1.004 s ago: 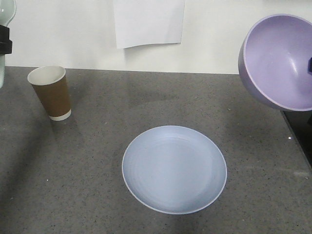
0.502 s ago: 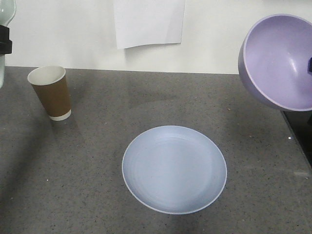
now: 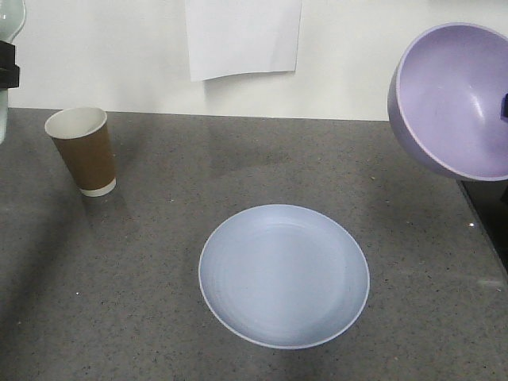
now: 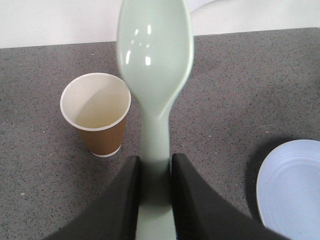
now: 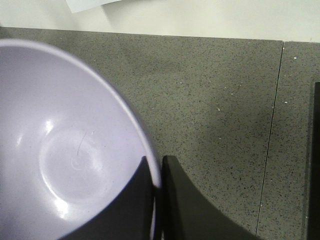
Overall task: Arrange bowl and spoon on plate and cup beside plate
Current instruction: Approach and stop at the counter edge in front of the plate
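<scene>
The pale blue plate (image 3: 283,275) lies flat in the middle of the grey counter; its edge shows as plate (image 4: 292,187) in the left wrist view. The brown paper cup (image 3: 82,151) stands upright at the back left, seen from above as cup (image 4: 97,112). My left gripper (image 4: 154,162) is shut on the handle of the mint spoon (image 4: 155,60), held in the air beside the cup, scoop pointing away. My right gripper (image 5: 156,165) is shut on the rim of the lavender bowl (image 5: 65,145), one finger inside, one outside. The bowl (image 3: 456,99) hangs tilted high at the right.
A white sheet of paper (image 3: 242,36) hangs on the back wall. A dark panel (image 3: 488,222) borders the counter at the right edge. A thin seam (image 5: 270,135) runs across the counter under the right arm.
</scene>
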